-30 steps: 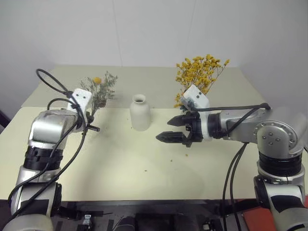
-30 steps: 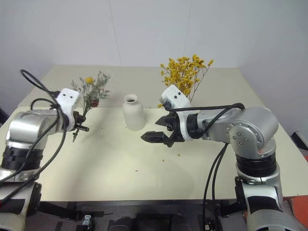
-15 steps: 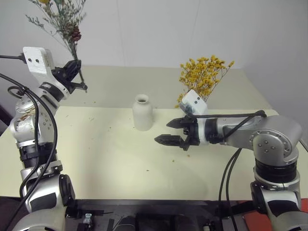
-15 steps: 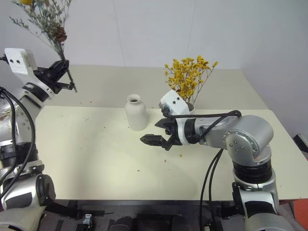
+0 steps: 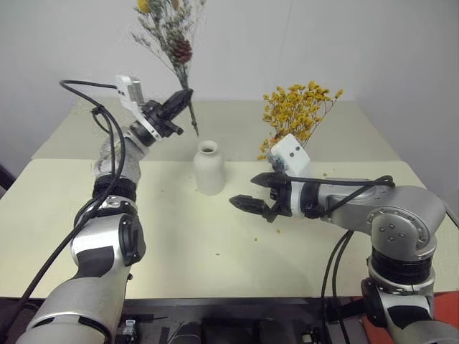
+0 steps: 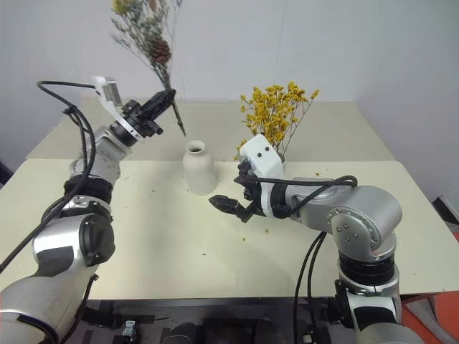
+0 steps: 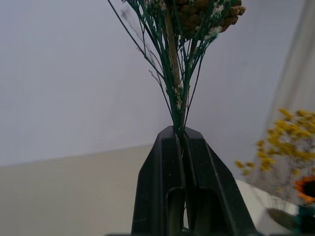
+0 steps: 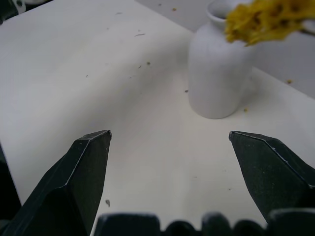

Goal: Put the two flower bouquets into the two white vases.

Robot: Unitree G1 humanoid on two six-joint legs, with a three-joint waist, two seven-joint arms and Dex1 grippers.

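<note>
My left gripper [image 5: 182, 102] is shut on the stems of the grey-green sprig [image 5: 171, 32], which it holds upright above and to the left of the bottle-shaped white vase [image 5: 209, 169]. The sprig carries a pine cone [image 7: 197, 12] and a yellow bloom [image 5: 144, 6]. Its stem end [image 5: 194, 129] hangs in the air, clear of the vase mouth. The left wrist view shows the fingers [image 7: 160, 167] pressed onto the stems. My right gripper [image 5: 249, 191] stands open and empty just right of that vase [image 8: 219, 73]. The mustard-yellow bouquet [image 5: 301, 113] rises behind my right hand; the second vase is partly hidden.
The cream table [image 5: 179, 244] bears scattered flower crumbs [image 6: 247, 238] around the vase and under my right gripper. A white wall stands close behind the table's far edge. The table's front edge lies close to me.
My left arm has lifted the sprig from low at the table's left, turned it upright and swung it right toward the bottle vase. My right gripper has stayed in place, open.
</note>
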